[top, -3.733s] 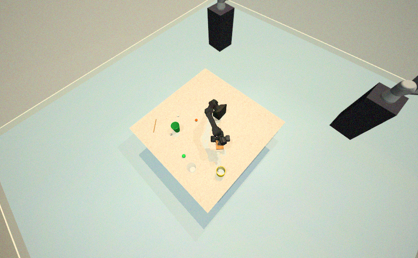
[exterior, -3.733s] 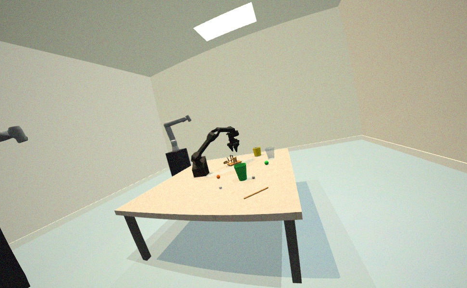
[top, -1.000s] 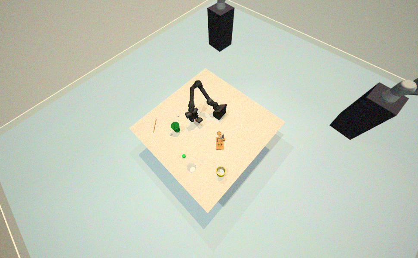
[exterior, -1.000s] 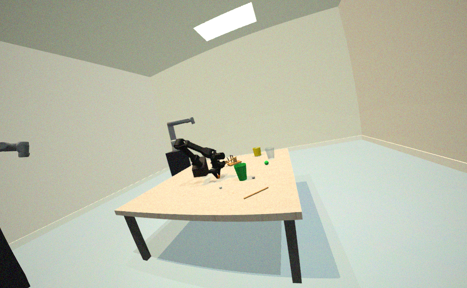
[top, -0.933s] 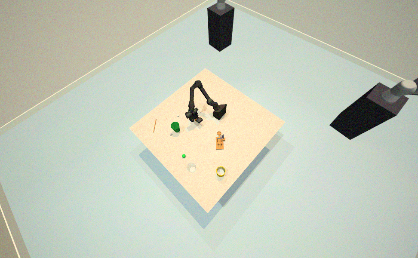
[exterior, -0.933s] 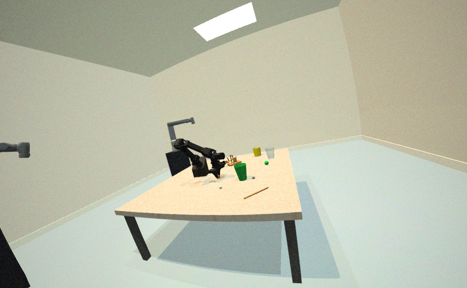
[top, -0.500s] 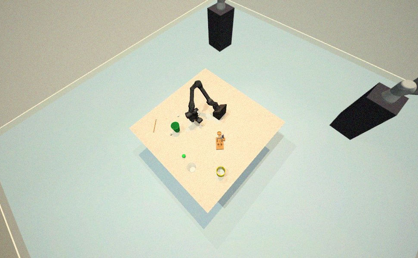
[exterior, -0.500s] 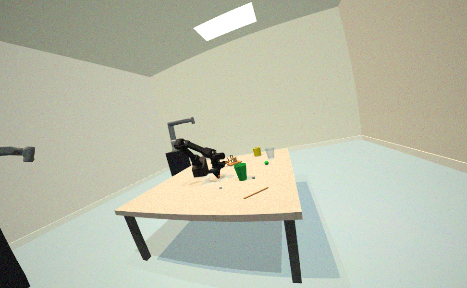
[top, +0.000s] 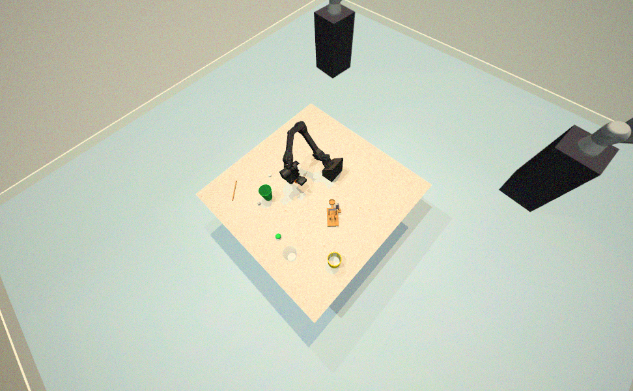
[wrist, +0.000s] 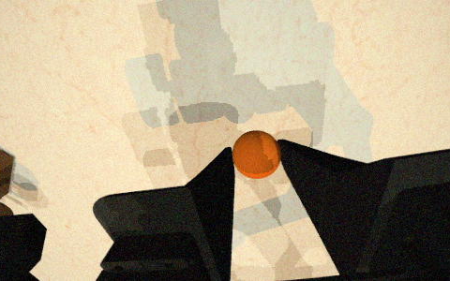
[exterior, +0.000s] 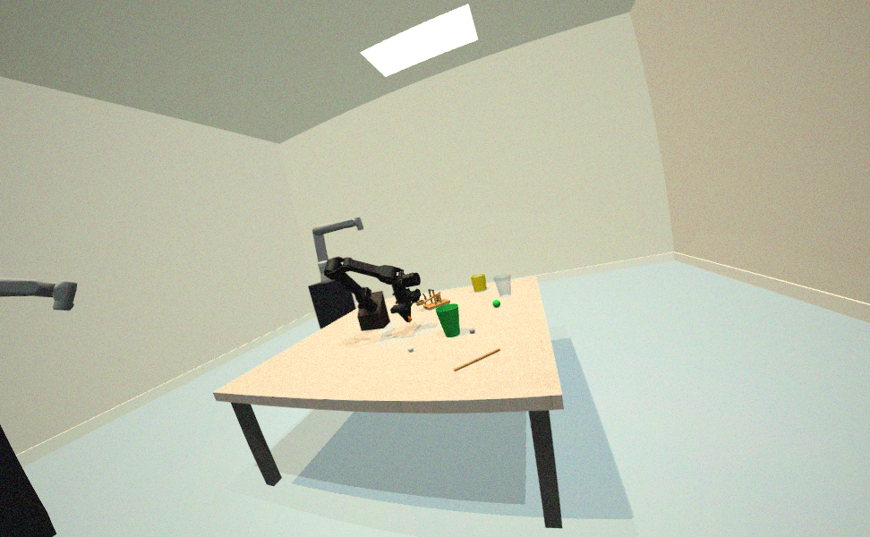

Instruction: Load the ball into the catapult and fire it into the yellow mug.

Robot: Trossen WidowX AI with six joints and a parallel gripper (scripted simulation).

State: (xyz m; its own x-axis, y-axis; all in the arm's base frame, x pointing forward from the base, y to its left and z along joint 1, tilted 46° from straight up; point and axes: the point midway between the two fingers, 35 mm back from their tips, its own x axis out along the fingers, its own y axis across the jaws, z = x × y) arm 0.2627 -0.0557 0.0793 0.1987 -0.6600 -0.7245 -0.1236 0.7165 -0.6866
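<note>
The orange ball (wrist: 256,155) (exterior: 409,319) is between my fingertips, touched on both sides. My gripper (wrist: 254,149) is shut on it and holds it a little above the table; in the top view the gripper largely hides the ball. The orange wooden catapult (top: 332,221) (exterior: 438,303) stands to the right of the gripper in the top view, its round cup end toward the arm's base. Part of an orange-brown wooden thing, probably the catapult, shows at the left edge of the wrist view. The yellow mug (top: 334,260) (exterior: 478,283) stands upright beyond the catapult.
A green cup (top: 266,192) (exterior: 448,321) stands near the gripper, with small grey balls around it. A thin wooden stick (top: 234,190) (exterior: 477,360) lies near the table edge. A bright green ball (top: 278,236) (exterior: 496,303) and a clear cup (top: 290,253) (exterior: 502,285) are farther off.
</note>
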